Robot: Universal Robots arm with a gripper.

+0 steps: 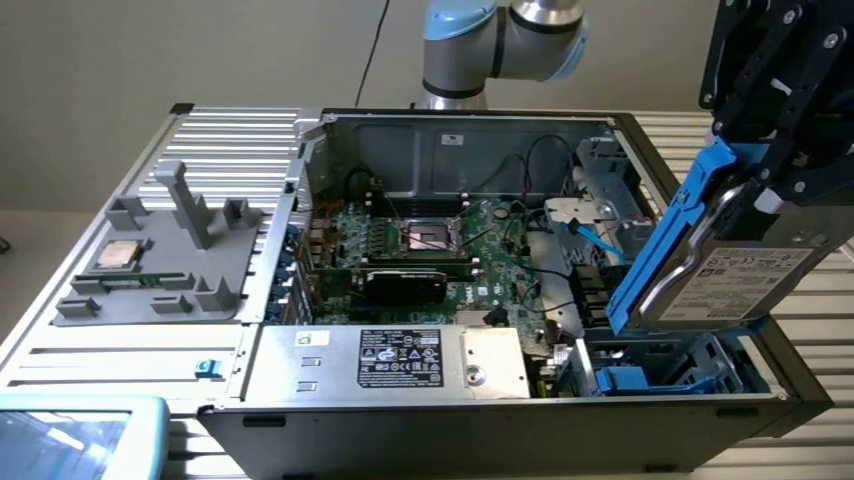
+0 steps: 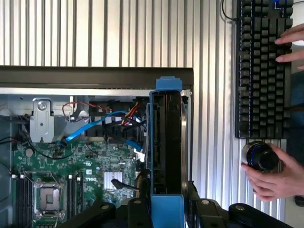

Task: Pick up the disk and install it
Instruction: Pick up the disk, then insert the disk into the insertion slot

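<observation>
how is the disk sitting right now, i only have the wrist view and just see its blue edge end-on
observer: the gripper is clamped on the disk, which is tilted in the air, its top leaning to the exterior view's right and its white label facing that camera
operator: is it in the bay
observer: no, its lower end is above the open drive bay at the case's corner on the exterior view's right, where a second blue bracket already lies
</observation>
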